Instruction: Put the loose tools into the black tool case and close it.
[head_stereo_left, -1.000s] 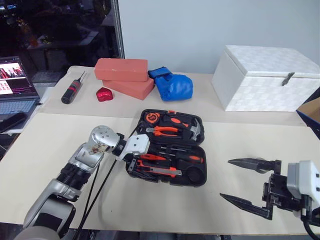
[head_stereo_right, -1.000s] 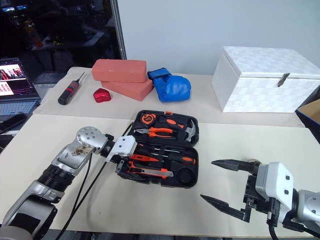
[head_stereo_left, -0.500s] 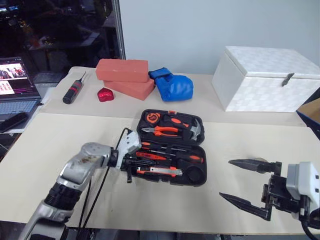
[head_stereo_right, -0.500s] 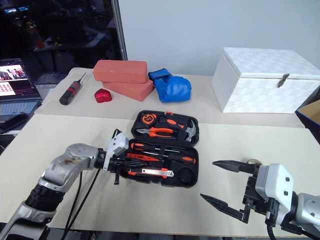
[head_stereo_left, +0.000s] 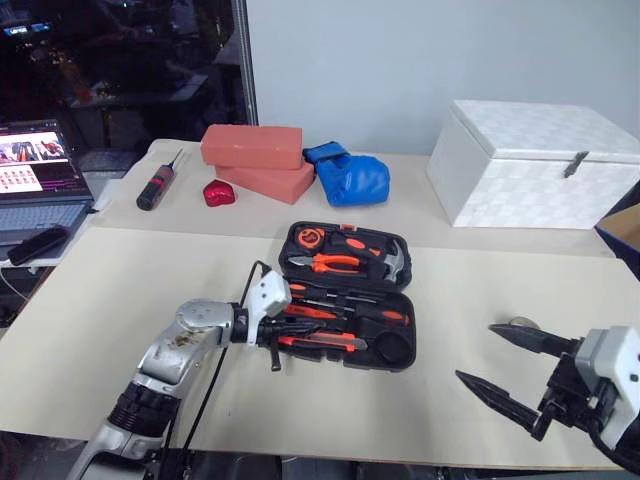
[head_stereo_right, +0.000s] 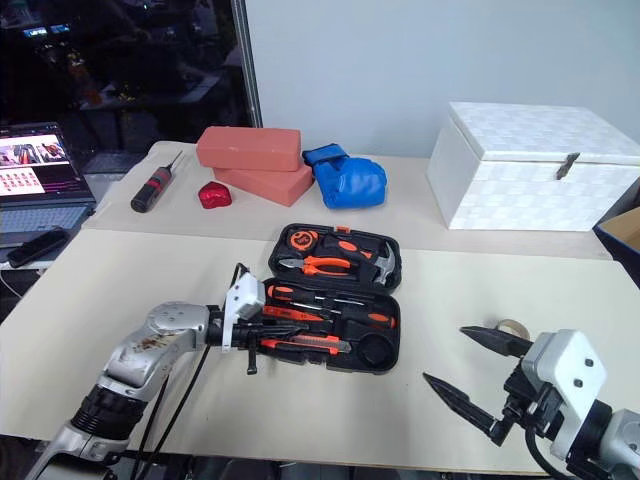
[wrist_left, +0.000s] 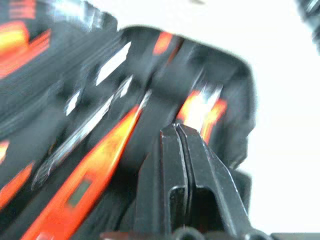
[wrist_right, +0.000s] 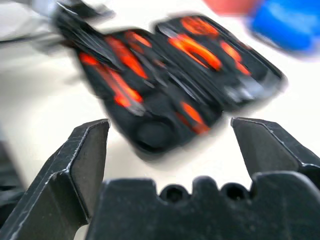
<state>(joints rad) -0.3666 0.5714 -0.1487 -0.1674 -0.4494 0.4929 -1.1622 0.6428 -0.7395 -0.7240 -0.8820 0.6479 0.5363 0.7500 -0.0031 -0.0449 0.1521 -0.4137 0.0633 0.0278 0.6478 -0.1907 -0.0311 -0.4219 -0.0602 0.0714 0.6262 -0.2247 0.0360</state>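
Note:
The black tool case (head_stereo_left: 392, 349) lies open and flat in the middle of the near table. Orange-and-black tools rest inside it: pliers (head_stereo_left: 330, 263) in the far half, slim screwdrivers (head_stereo_left: 392, 318) and a utility knife (head_stereo_left: 320, 343) in the near half. My left gripper (wrist_left: 175, 129) reaches in over the case's near-left corner. Its fingers are pressed together with nothing between them. Near the table's front right my right gripper (head_stereo_left: 520, 370) hovers open and empty, well clear of the case.
At the back stand a white box with a metal clasp (head_stereo_left: 530, 160), two red bricks (head_stereo_left: 255, 145), a blue glove (head_stereo_left: 350, 178), a small red object (head_stereo_left: 217, 192) and a black screwdriver with a red band (head_stereo_left: 157, 184). A laptop (head_stereo_left: 40, 175) is far left. A tape roll (head_stereo_left: 520, 322) lies by the right gripper.
My left gripper went from open to shut over the case's near half and drew back slightly toward its left edge. The right gripper, still open, sank toward the table's near right.

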